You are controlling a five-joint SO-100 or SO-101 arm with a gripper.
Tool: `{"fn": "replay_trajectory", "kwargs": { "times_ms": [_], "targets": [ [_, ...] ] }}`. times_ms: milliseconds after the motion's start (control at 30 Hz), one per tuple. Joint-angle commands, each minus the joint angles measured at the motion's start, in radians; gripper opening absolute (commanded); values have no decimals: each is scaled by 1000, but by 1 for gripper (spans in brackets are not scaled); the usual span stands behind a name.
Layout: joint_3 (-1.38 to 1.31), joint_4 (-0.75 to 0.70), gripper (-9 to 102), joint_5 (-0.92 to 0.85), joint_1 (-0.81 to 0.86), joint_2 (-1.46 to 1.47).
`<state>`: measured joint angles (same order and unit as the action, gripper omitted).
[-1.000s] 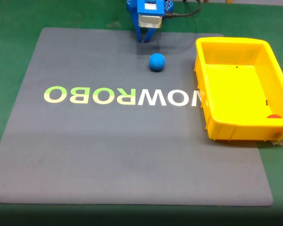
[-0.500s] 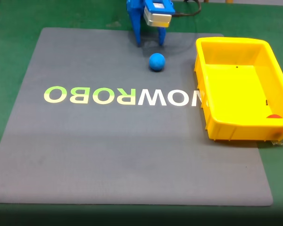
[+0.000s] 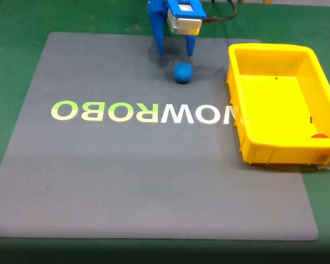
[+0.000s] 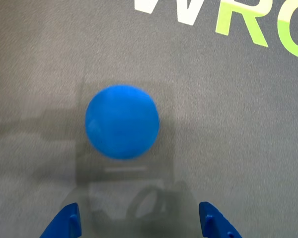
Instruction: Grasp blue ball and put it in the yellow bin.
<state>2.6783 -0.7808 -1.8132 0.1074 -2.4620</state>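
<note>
The blue ball rests on the grey mat, left of the yellow bin in the fixed view. My blue gripper hangs just behind the ball, open, with one finger on each side of a gap wider than the ball and nothing between them. In the wrist view the blue ball lies on the mat ahead of the gripper, whose two fingertips show at the bottom edge, spread wide apart.
The grey mat carries large pale lettering and lies on a green table. A small red object sits in the bin's near right corner. A black cable runs behind the arm.
The gripper's fingers went from close together to spread wide, and the gripper has come down and forward toward the ball. Ball and bin have not moved.
</note>
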Motion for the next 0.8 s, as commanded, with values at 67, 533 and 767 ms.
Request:
{"fn": "replay_trajectory", "kwargs": {
  "times_ms": [67,533,767],
  "targets": [
    [-129,67,27,35,2,118],
    [-212,123,27,86,-55,301],
    [-264,147,27,106,-71,374]
  ]
}}
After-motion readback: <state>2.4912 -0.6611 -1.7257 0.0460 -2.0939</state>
